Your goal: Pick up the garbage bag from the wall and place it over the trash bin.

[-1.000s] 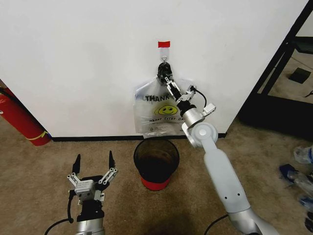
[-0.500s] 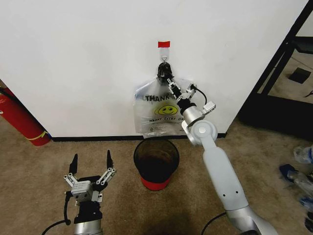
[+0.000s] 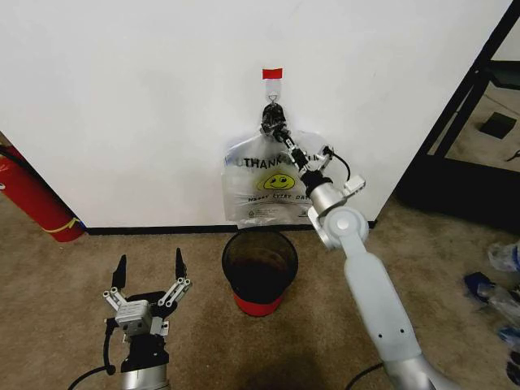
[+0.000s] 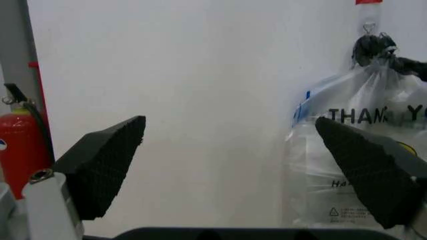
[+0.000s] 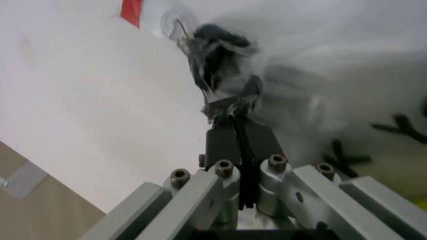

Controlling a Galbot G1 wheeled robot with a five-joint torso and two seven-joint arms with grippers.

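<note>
From the head camera, my right gripper point(image 3: 283, 143) reached up to the plain white wall point(image 3: 130, 97), its jaws pressed together on the gathered top of the thin clear plastic garbage bag printed "THANK YOU" with a yellow smiley face point(image 3: 262, 188), just below the black knot point(image 3: 273, 119) hanging under the small red tape strip point(image 3: 272, 73). The bag hung flat against the wall, directly above the small round black trash bin with a red base point(image 3: 260, 271), presumably so it could drop straight over it. My left gripper point(image 3: 149, 280) waited high over the carpet, jaws spread apart.

At the left wrist, the two dark fingers point(image 4: 107, 162) stood wide, framing the bare wall beside the bag.

At the right wrist, the closed jaws pinched a fold of plastic just beneath the knot.
</note>
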